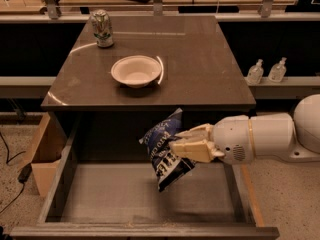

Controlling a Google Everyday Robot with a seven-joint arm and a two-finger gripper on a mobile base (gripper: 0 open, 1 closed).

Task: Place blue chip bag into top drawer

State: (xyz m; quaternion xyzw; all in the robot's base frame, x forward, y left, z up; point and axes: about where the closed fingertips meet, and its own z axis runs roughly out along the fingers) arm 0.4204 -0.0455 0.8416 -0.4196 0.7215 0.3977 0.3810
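Note:
My gripper reaches in from the right and is shut on the blue chip bag, a crumpled dark-blue foil bag with white lettering. The bag hangs upright in the air over the open top drawer, right of its middle and near the cabinet front, clear of the bottom. The drawer is pulled out wide, with a flat bare bottom and low side walls. My white arm stretches over the drawer's right wall.
A white bowl and a silver-green drink can stand on the dark cabinet top. A light wooden box sits left of the drawer. Two clear bottles stand on a ledge at right.

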